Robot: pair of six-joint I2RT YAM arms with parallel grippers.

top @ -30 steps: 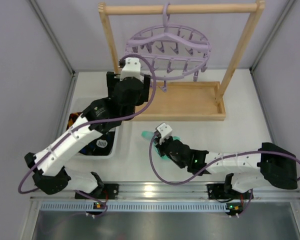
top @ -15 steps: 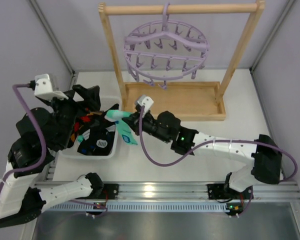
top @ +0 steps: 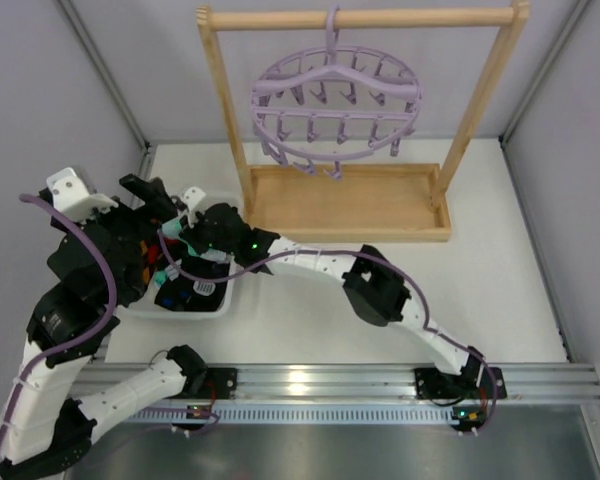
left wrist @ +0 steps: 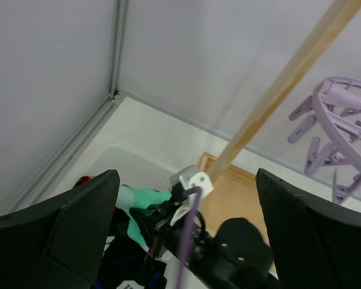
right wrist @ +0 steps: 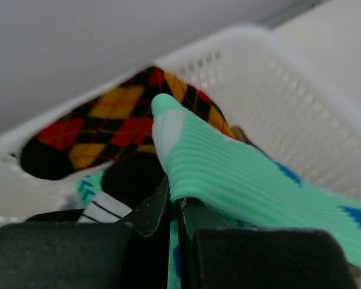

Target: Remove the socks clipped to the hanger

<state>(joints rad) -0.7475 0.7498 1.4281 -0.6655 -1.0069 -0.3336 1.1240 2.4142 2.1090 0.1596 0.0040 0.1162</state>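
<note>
The lavender hanger (top: 335, 110) hangs by its hook from the wooden rack; no sock shows on its clips. It also shows at the right of the left wrist view (left wrist: 343, 120). My right gripper (top: 187, 243) reaches over the white basket (top: 195, 312) and is shut (right wrist: 175, 205) on the cuff of a teal-and-white sock (right wrist: 240, 174), which also shows in the left wrist view (left wrist: 141, 198). A red/orange/black argyle sock (right wrist: 108, 129) and dark socks lie in the basket below it. My left gripper (top: 152, 205) is open and empty (left wrist: 185, 180), held above the basket's left side.
The light wooden rack (top: 360, 17) with its tray base (top: 350, 205) stands at the back. Grey walls close in on the left, back and right. The right arm stretches across the table's left middle toward the basket.
My right arm carried the teal sock from the table's middle leftward over the basket. My left arm drew back from the hanger to the left. The hanger swung slightly.
</note>
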